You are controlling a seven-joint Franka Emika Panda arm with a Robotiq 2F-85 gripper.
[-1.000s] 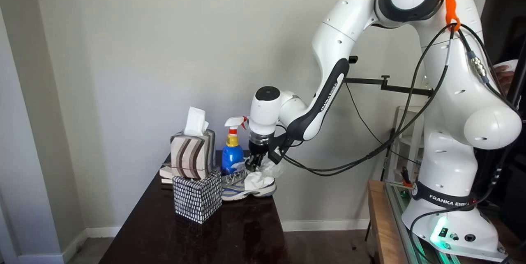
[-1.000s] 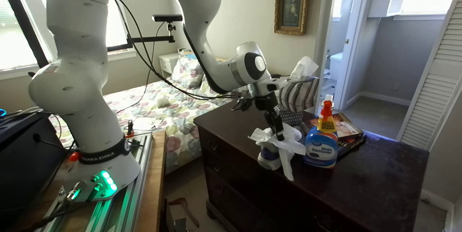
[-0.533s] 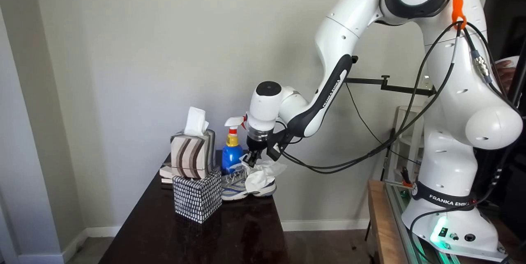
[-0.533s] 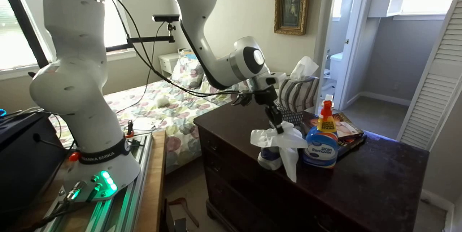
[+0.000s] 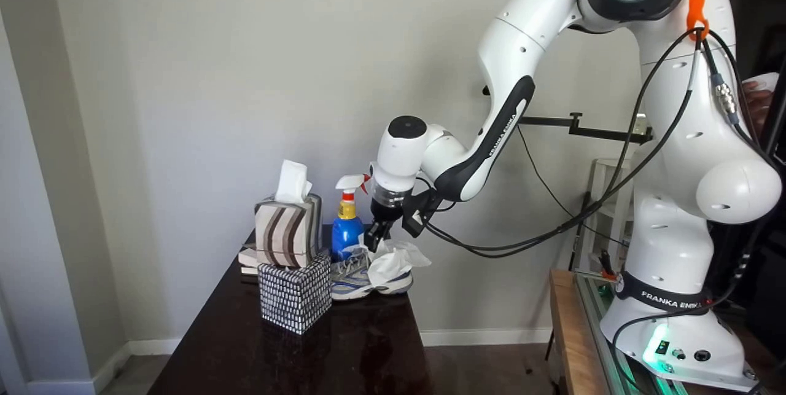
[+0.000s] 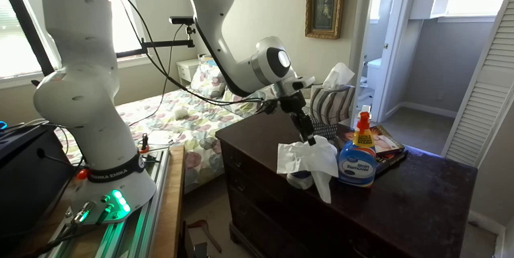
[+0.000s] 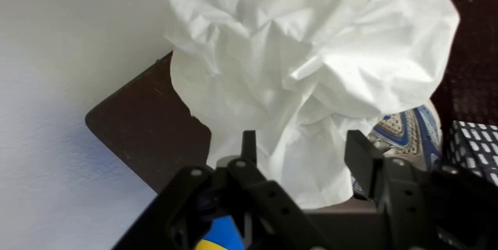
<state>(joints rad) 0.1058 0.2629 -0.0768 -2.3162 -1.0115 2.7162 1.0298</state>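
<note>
A: Going left to right in an exterior view, what did we log?

B: Books [image 5: 249, 258] first. Then a striped tissue box [image 5: 287, 232] resting on a black-and-white patterned box [image 5: 295, 297], then a blue spray bottle [image 5: 347, 238], upright. All sat on the dark dresser [image 5: 344, 364].

A: And right of those?

B: We found a white, grey and blue sneaker [image 5: 349, 289] with the loose tissue [image 5: 393, 263] draped over it, one corner hanging down. The claw [image 7: 301, 145] pointed downward just at the top of that paper.

A: Holding it?

B: No. In the wrist view we saw the jaws well apart, tissue showing between and beyond them. Whether a tip touched the paper, we could not tell.

A: Far right?

B: The arm's base [image 5: 675, 346], on a wood-edged stand [image 5: 574, 340].
</note>
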